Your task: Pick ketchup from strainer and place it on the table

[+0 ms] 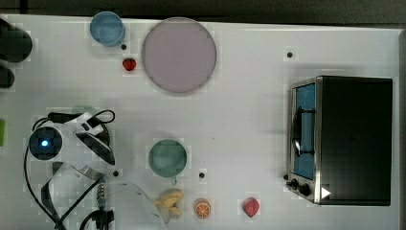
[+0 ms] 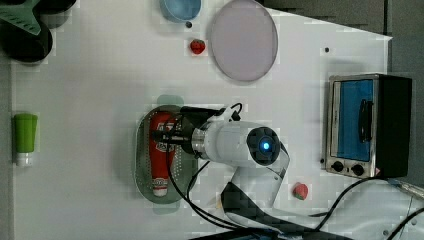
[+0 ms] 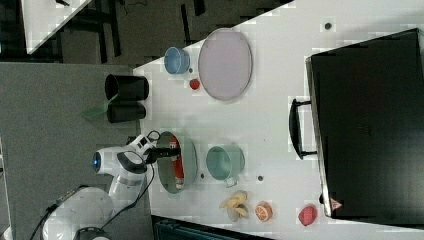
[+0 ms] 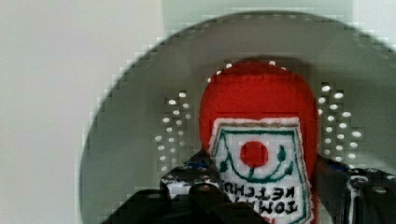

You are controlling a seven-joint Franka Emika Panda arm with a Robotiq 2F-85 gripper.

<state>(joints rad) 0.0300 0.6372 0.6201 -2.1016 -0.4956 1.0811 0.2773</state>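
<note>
The ketchup (image 2: 161, 150), a red bottle with a white label, lies lengthwise in the pale green strainer (image 2: 140, 160), its white cap toward the left view's bottom. My gripper (image 2: 165, 135) reaches down over the bottle's labelled middle. In the wrist view the two dark fingers (image 4: 189, 176) press against either side of the ketchup (image 4: 259, 98), shut on it, with the strainer's perforated bottom (image 4: 140, 140) behind. The bottle still rests in the strainer (image 3: 189, 162) on the white table (image 2: 90, 90). In the top view the arm covers most of the strainer (image 1: 84, 110).
A teal cup (image 1: 167, 157) stands to the strainer's right in the top view. A purple plate (image 1: 178, 55), blue bowl (image 1: 107, 28) and strawberry (image 1: 129, 64) sit at the back. The toaster oven (image 1: 344, 139) is at the right. Toy fruit (image 1: 202, 208) lines the front edge.
</note>
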